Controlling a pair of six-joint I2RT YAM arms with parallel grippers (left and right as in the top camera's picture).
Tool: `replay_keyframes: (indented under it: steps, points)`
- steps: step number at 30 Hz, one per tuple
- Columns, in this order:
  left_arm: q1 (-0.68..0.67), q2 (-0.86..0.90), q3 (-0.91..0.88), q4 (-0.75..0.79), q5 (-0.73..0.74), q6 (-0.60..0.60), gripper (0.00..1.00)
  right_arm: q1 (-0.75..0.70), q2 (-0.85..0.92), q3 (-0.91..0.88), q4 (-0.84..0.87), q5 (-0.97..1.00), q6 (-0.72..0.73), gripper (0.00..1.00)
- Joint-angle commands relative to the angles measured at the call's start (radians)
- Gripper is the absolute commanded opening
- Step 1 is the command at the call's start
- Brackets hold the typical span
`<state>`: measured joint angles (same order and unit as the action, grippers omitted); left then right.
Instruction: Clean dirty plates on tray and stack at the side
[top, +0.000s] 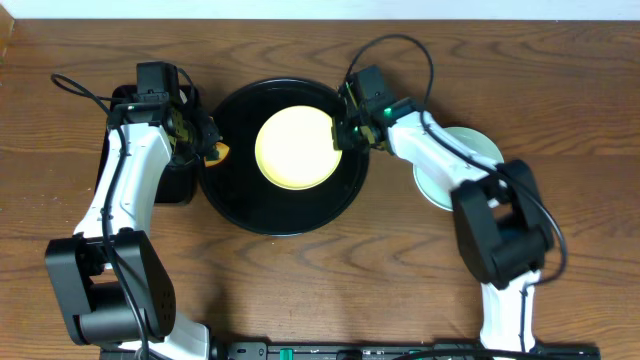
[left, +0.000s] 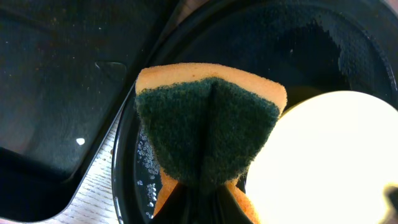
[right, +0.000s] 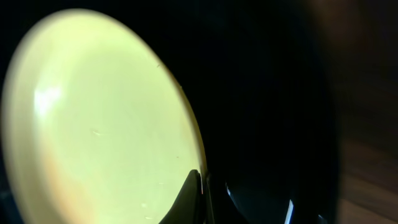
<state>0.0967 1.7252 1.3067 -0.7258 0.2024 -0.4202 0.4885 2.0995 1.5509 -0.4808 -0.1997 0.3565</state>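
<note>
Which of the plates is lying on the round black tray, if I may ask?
The pale yellow plate. It lies in the middle of the round black tray, whereas the blue-green plate sits off the tray, on the table to the right.

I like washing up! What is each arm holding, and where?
Left end effector: the folded sponge, pinched at its lower end. Right end effector: the yellow plate, seemingly by its rim.

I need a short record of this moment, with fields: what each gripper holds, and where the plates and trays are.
left gripper: shut on the sponge, at the round tray left rim
right gripper: shut on the yellow plate, at its right rim
yellow plate: lies on the round tray
blue-green plate: beside the round tray, on its right
rectangular tray: left of the round tray
</note>
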Motion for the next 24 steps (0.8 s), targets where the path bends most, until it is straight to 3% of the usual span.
replay_keyframes:
  steps: [1,13,18,21,24]
  points:
    - [0.005,0.009,0.0,0.001,-0.013,0.008,0.08,0.018,-0.102,0.006,0.004,0.066,-0.079,0.02]
    - [0.005,0.009,0.0,0.0,-0.013,0.008,0.08,0.084,-0.117,0.006,-0.01,0.223,-0.111,0.01]
    - [0.005,0.009,0.0,0.0,-0.013,0.008,0.08,0.079,-0.117,0.006,-0.032,0.232,-0.058,0.02]
    - [0.005,0.009,0.0,0.0,-0.013,0.008,0.08,0.057,-0.117,0.006,-0.07,0.233,-0.013,0.33]
    - [0.005,0.009,0.0,0.001,-0.013,0.008,0.08,0.037,-0.117,0.006,-0.106,0.219,-0.005,0.44]
